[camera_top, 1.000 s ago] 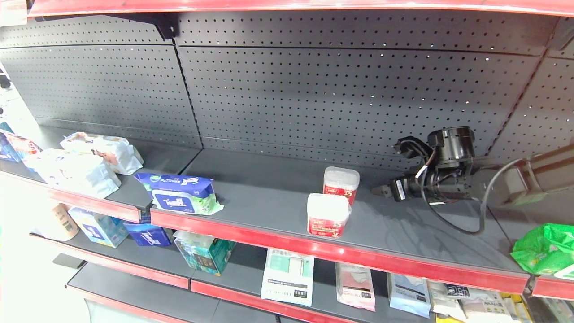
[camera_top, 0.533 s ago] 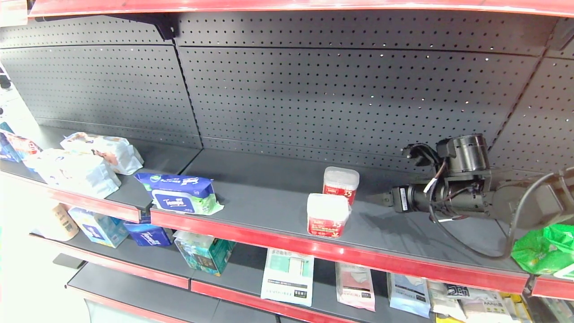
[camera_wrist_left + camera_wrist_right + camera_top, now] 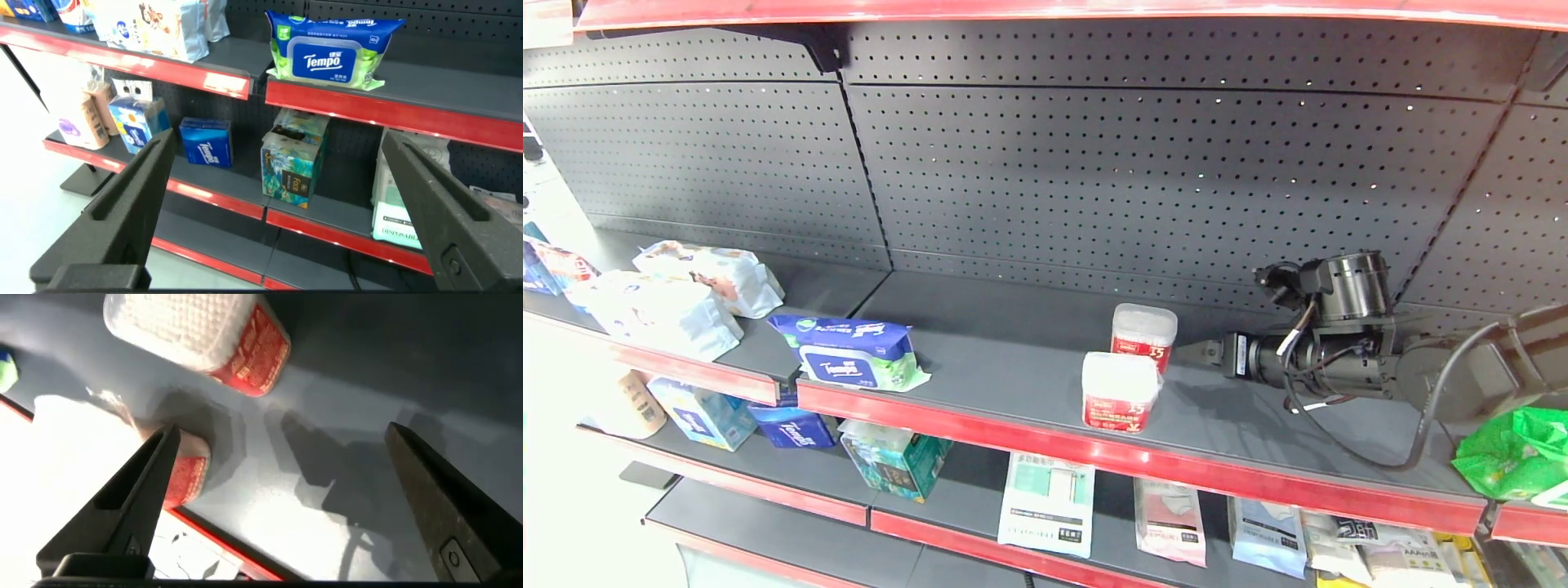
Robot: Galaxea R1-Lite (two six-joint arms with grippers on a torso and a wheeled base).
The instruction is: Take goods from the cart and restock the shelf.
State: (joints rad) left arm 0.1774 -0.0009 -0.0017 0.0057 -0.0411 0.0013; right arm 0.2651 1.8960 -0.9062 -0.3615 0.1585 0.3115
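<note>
- Right gripper point(image 3: 1199, 352): I have it low over the shelf point(image 3: 1013, 359), pointing sideways along it. Its fingers are spread wide and hold nothing, as the right wrist view point(image 3: 278, 437) confirms.
- Rear cotton-swab tub point(image 3: 1143, 333): it stands upright just beyond the fingertips, near them but apart, on the line the hand points along.
- Front cotton-swab tub point(image 3: 1120, 390): also upright, it stands ahead of the hand and off to one side, at the shelf's red lip. In the wrist view it sits by one finger point(image 3: 155, 482).
- Judgement: both tubs look placed. Since the rear tub lies straight ahead, I would retreat backward along the hand's own axis.
- Left gripper point(image 3: 278, 137): parted and empty, it faces the lower shelves, farther from the tubs.
</note>
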